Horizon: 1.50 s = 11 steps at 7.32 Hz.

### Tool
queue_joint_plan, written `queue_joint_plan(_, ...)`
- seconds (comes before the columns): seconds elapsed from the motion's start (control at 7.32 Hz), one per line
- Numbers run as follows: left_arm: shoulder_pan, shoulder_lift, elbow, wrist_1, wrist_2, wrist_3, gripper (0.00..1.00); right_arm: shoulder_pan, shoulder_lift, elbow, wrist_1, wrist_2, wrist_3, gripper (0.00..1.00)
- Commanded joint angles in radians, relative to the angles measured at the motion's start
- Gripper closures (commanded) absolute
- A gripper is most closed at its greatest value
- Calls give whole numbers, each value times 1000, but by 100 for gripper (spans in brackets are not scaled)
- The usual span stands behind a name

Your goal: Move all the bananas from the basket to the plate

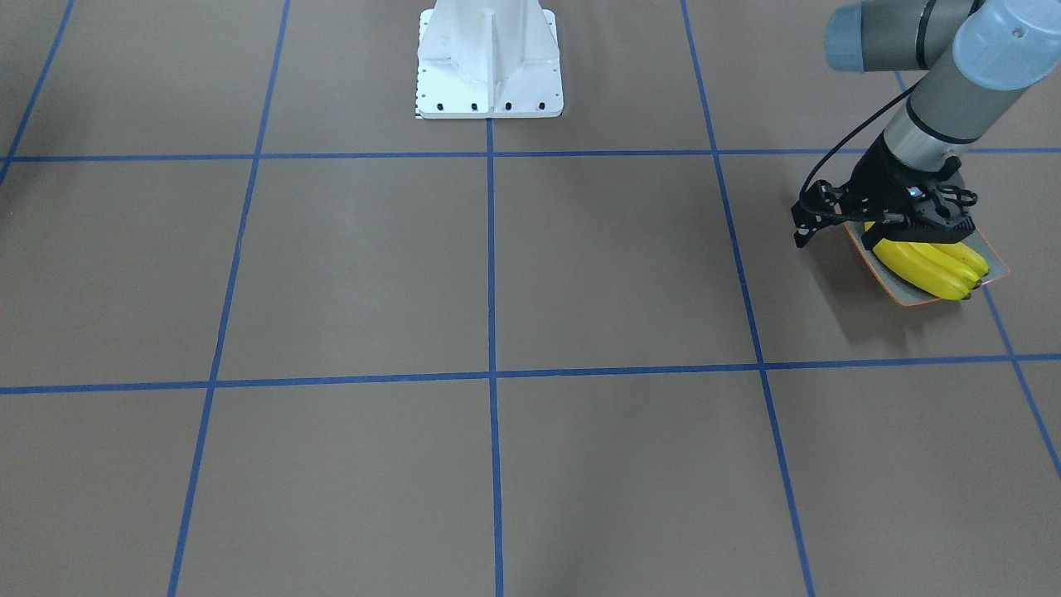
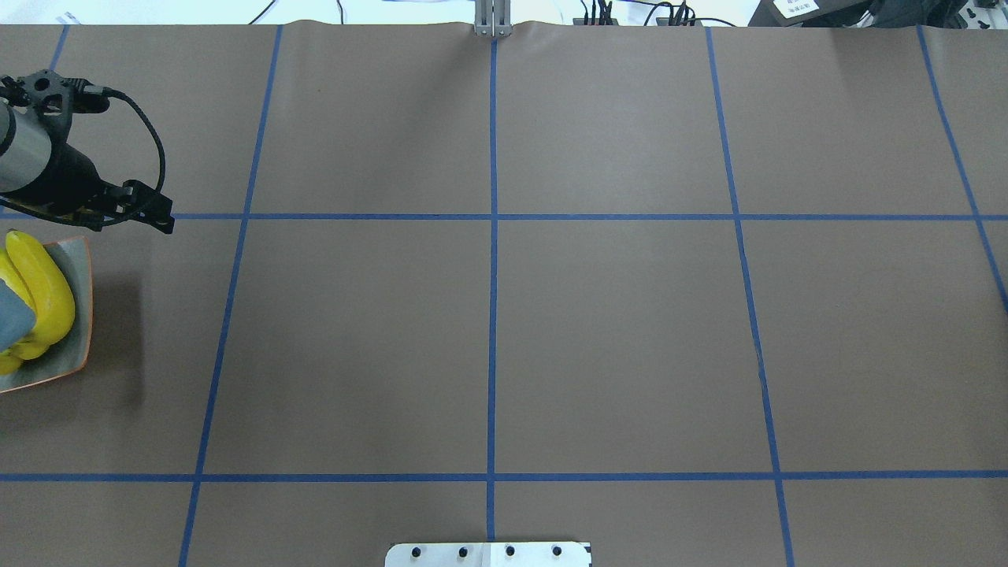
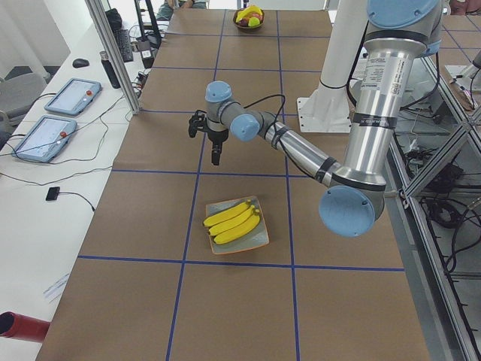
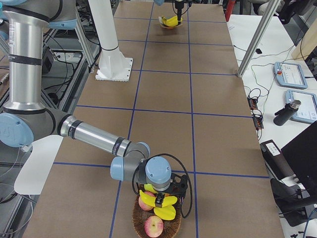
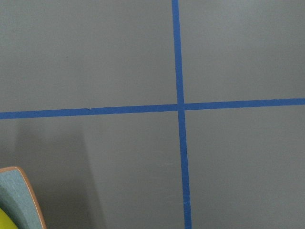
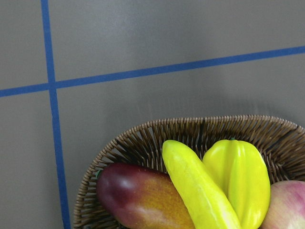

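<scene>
Three yellow bananas (image 1: 928, 265) (image 2: 43, 283) (image 3: 233, 220) lie side by side on the grey-green plate (image 1: 877, 278) (image 2: 79, 315) (image 3: 258, 242) at the table's left end. My left gripper (image 1: 800, 225) (image 2: 161, 216) (image 3: 216, 156) hangs above the bare table just beyond the plate, open and holding nothing. One more banana (image 6: 195, 186) (image 4: 166, 210) rests in the wicker basket (image 6: 190, 126) (image 4: 143, 223) at the table's right end. My right gripper (image 4: 159, 201) hovers low over this basket. It is open.
The basket also holds a red-orange mango (image 6: 138, 195), a yellow star fruit (image 6: 240, 176) and an apple (image 4: 153, 226). The white robot base (image 1: 489, 58) stands at the table's near middle. Blue tape lines grid the brown table between plate and basket.
</scene>
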Motion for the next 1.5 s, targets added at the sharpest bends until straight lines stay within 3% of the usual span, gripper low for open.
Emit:
queue_joint_plan(0.0, 0, 0, 0, 2, 1, 0, 0, 18, -2, -53, 1, 40, -14, 1)
queue_joint_plan(0.55, 0, -8, 0, 2, 1, 1, 0, 18, -7, -93, 1, 29, -38, 2)
queue_joint_plan(1.09, 0, -11, 0, 2, 0, 2, 0, 18, -4, -122, 1, 29, -41, 19)
queue_joint_plan(1.37, -2, -11, -3, 2, -2, 2, 0, 18, 2, -125, 1, 29, -40, 76)
